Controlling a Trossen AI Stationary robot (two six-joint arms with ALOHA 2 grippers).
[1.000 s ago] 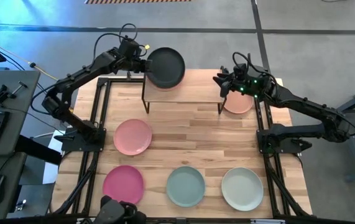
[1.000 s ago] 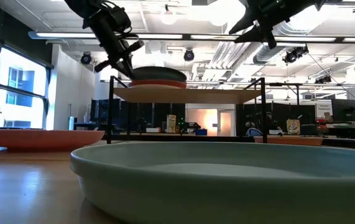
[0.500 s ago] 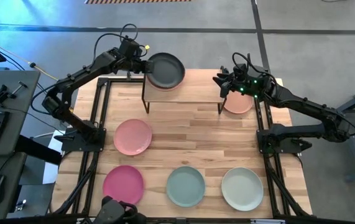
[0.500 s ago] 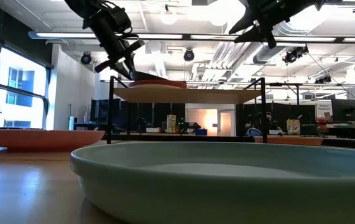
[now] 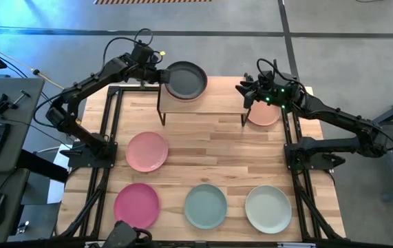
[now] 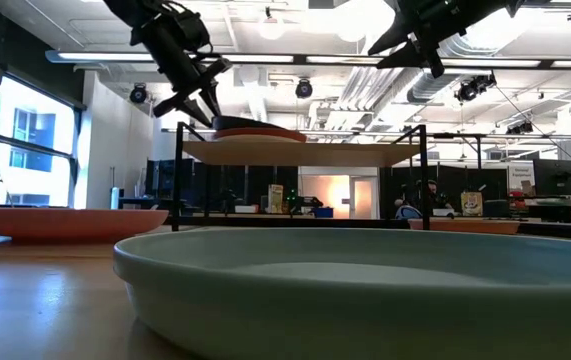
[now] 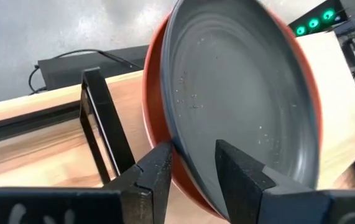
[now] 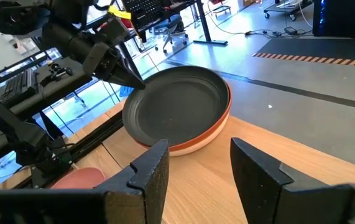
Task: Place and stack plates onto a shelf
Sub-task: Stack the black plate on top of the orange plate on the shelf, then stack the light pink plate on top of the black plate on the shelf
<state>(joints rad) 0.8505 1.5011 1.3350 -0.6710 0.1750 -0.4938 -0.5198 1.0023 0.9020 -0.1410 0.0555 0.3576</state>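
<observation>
A charcoal plate (image 5: 186,80) lies on a terracotta plate (image 7: 154,93) at the left end of the shelf (image 5: 213,103), a low wooden board on black legs at the table's far side. My left gripper (image 5: 157,73) is part open around the charcoal plate's left rim. My right gripper (image 5: 244,93) is open and empty, up over the shelf's right end. A peach plate (image 5: 265,116) lies on the table beside the shelf's right legs. Pink (image 5: 146,151), magenta (image 5: 136,204), pale teal (image 5: 206,205) and off-white (image 5: 268,209) plates lie flat on the table. My left gripper is loosened around the charcoal plate's rim (image 7: 188,163) on its left side, one finger over the plate's inside (image 7: 236,174) and one outside (image 7: 158,177). The fingers come slanting down from the table's left. The plate sits in the terracotta plate, its left side slightly raised (image 6: 220,121).
The shelf's right half (image 5: 227,103) is bare board under my right gripper. Black frame rails (image 5: 110,124) run along both sides of the table. In the low view the pale teal plate (image 6: 365,290) fills the foreground.
My left gripper has carried the charcoal plate a little toward the table's near right. The plate has come down onto the terracotta plate on the shelf. The gripper has partly opened around its rim.
</observation>
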